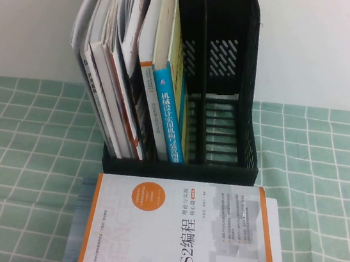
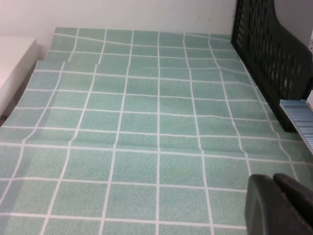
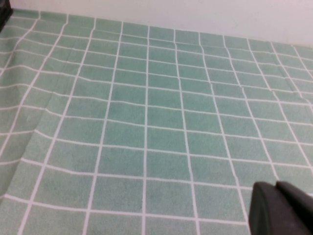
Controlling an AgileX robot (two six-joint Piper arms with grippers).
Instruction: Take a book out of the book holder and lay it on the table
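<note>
The book (image 1: 167, 122), with its blue spine and pale yellow-green cover, stands upright in the black book holder (image 1: 233, 80), packed among several other books in the holder's left part. The holder's right compartment looks empty. The holder stands on the mint-green gridded table (image 1: 18, 149). Neither gripper shows in the high view. My left gripper (image 2: 274, 182) is shut and empty, well above bare cloth, with the holder's perforated wall (image 2: 274, 54) off to its side. My right gripper (image 3: 277, 188) is shut and empty over bare cloth.
A white ROS2 book with orange edges (image 1: 180, 235) lies flat in front of the holder on top of a bluish book, whose ribbed blue edge (image 2: 299, 118) shows in the left wrist view. A white block (image 2: 14, 63) sits at the cloth's edge.
</note>
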